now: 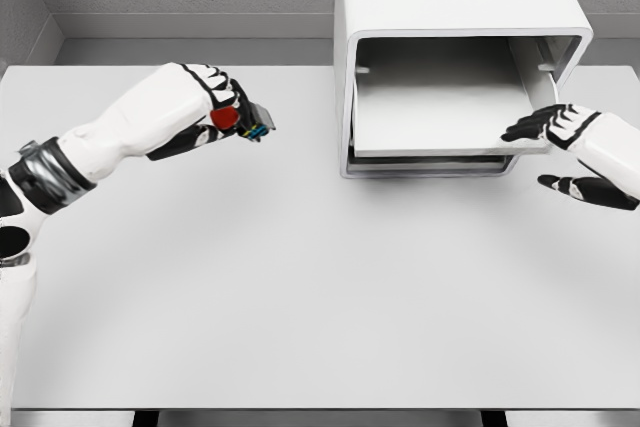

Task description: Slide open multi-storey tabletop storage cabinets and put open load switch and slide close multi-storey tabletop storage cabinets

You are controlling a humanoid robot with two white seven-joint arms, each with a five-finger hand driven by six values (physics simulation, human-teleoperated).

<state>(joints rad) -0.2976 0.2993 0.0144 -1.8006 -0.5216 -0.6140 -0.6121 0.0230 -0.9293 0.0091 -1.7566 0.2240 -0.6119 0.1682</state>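
The white storage cabinet [455, 7] stands at the far side of the white table [300, 287], right of the middle. Its front is open, and one flat drawer tray [430, 112] is pulled out toward the robot; the tray's front edge sticks out past the cabinet frame. Below this tray a second, lower level shows only as a thin dark slot, and what is inside it cannot be seen.

The right hand [545, 127] comes in from the right edge of the picture. Its black fingers [522, 131] lie on the front right corner of the pulled-out tray, touching the edge, and the thumb [570, 185] hangs lower, apart from the tray. Whether the fingers really clamp the tray edge or only rest on it is not clear from this view.

The left hand [215, 107] is raised over the left part of the table, well apart from the cabinet. Its fingers are closed around the load switch [245, 121], a small dark block with a red round part facing the camera and small blue and yellow details on its right end. The switch is held in the air above the table surface, not touching it, and it points toward the cabinet side.
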